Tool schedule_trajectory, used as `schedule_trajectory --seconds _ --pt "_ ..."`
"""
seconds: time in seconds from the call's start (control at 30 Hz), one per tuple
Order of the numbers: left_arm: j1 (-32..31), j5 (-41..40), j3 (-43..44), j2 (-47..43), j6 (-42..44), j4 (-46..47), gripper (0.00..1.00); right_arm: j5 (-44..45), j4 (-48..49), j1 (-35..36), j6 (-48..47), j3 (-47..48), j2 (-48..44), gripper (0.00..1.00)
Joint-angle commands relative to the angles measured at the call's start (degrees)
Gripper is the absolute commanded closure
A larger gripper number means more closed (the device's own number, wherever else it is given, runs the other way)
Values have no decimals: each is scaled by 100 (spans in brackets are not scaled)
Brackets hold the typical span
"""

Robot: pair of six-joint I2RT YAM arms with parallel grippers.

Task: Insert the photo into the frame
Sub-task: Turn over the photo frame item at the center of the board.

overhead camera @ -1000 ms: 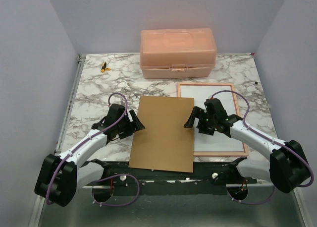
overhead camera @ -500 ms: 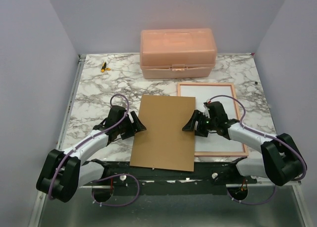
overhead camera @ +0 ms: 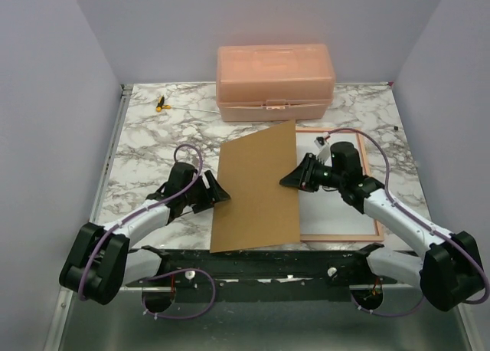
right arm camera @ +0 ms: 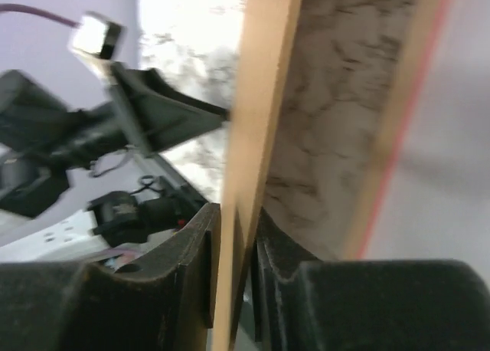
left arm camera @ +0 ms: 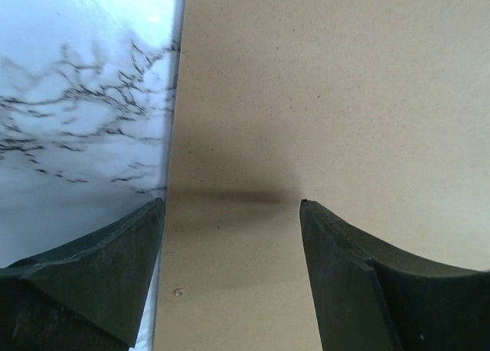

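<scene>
Right fingers (right arm camera: pixel 195 270), arm raised, pinch the tilted backing board (overhead camera: pixel 256 186); left fingers (left arm camera: pixel 344 278) gape low.

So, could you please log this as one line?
right fingers: shut on backing board, tilted | left fingers: open at its edge | frame: flat

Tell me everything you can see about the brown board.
The board is a plain brown, thin, stiff-looking rectangle, like cardboard or fibreboard. It sits tilted. Its right edge is up off the table, pinched between the fingers of the right tool, and hangs over the left side of the frame. Its left edge looks to lie on the table. The open left tool straddles that left edge, but I cannot tell whether it touches.
</scene>
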Motion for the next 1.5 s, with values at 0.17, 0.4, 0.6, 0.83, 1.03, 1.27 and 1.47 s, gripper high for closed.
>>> schedule_trajectory --seconds 0.17,0.4,0.6,0.83,1.03,1.27,1.47 --pt "-114 460 163 -363 312 -478 28 -129 -1870 72 -989 2030 171 100" --pt "-123 -350 734 -1152 660 -1861 24 1069 -4127 84 -1832 4191 860 100" --pt "-133 -1006 1384 -1621 918 -3041 21 1641 -5300 82 -2105 5584 1406 100" --pt "-153 -1204 1913 -1992 1031 -3697 21 1635 -6164 86 -2265 6272 1844 99" --pt "-149 -1206 2034 -2040 1045 -3805 20 1791 -6678 121 -2353 6562 1974 100" --pt "-175 -1113 1947 -2034 1001 -3732 20 2694 -6880 656 -2065 6667 2108 100" --pt "-192 -1029 1989 -2083 940 -3716 20 3669 -7105 1519 -1682 7115 2533 99"
